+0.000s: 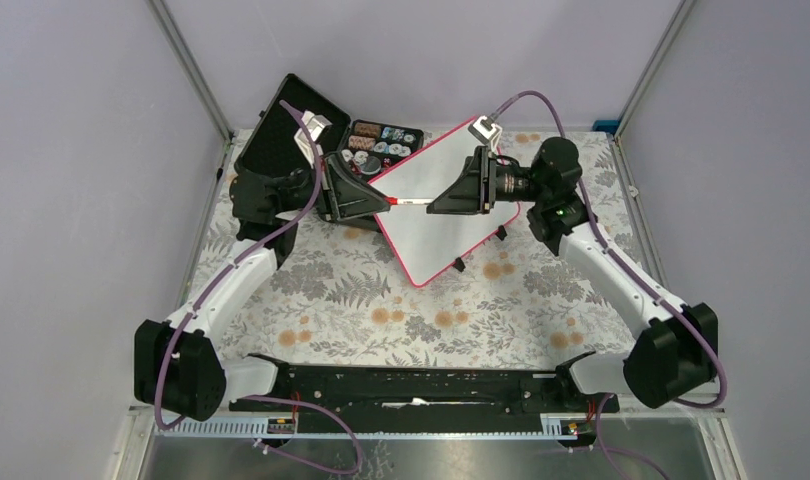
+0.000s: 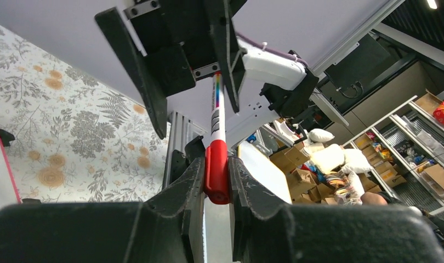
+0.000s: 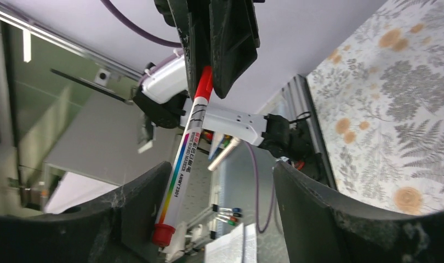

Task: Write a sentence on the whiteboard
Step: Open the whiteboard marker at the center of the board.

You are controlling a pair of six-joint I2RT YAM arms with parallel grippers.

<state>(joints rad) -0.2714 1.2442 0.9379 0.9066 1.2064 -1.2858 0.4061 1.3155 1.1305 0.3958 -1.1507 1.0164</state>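
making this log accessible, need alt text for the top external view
Two robot arms meet over an angled, blank-looking whiteboard, a marker held level between them: the left gripper on its red cap end, the right gripper at the other end. An open black case with small items sits behind on the floral-patterned table.

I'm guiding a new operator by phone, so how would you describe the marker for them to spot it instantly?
Find the whiteboard, the pink-rimmed white board lying askew at centre. Over its left part the left gripper and right gripper face each other, with the marker bridging them. It is the only thin white stick there, its red cap clamped in the left gripper.
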